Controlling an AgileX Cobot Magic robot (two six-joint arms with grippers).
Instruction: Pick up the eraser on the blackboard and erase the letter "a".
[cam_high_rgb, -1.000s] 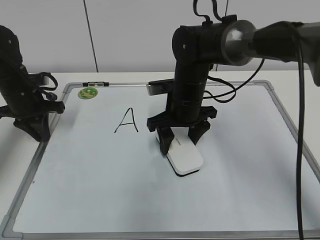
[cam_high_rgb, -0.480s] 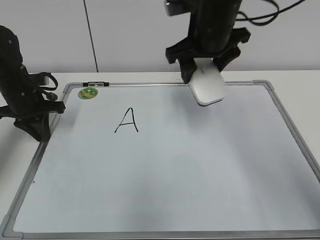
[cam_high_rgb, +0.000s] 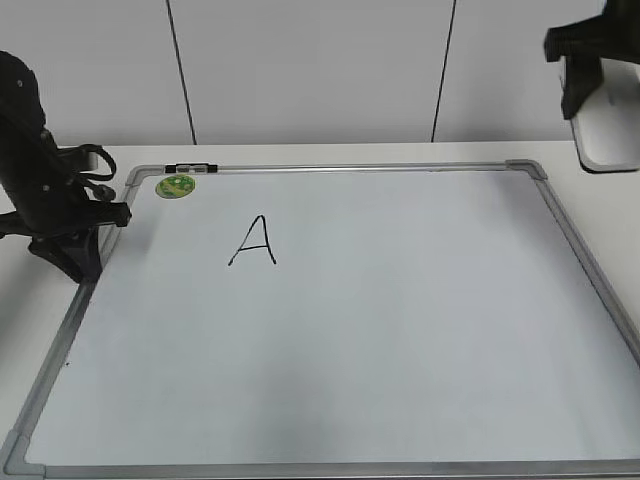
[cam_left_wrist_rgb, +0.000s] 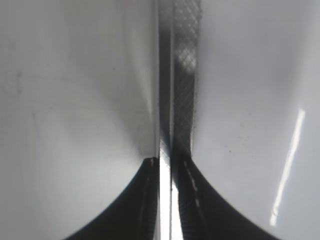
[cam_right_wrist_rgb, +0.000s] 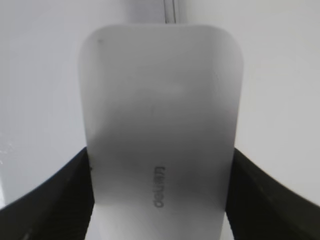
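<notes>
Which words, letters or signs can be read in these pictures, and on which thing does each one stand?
"A": a tall capital letter in black marker on the large white dry-erase board with grey metal frame.
Small grey lettering on the white flat plastic eraser, held in the right gripper: "deli", turned sideways.
Print on the small round green magnet: too small to read.

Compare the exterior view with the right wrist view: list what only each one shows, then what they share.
Only the exterior view shows nearly the whole whiteboard with its grey frame, the handwritten capital "A", the round green magnet at the top left corner, the marker on the top edge, and the left pincer at the board's left edge.

Only the right wrist view shows the small grey lettering on the eraser's top.

Both show the white eraser held in the right pincer, lifted beyond the board's top right corner.
</notes>
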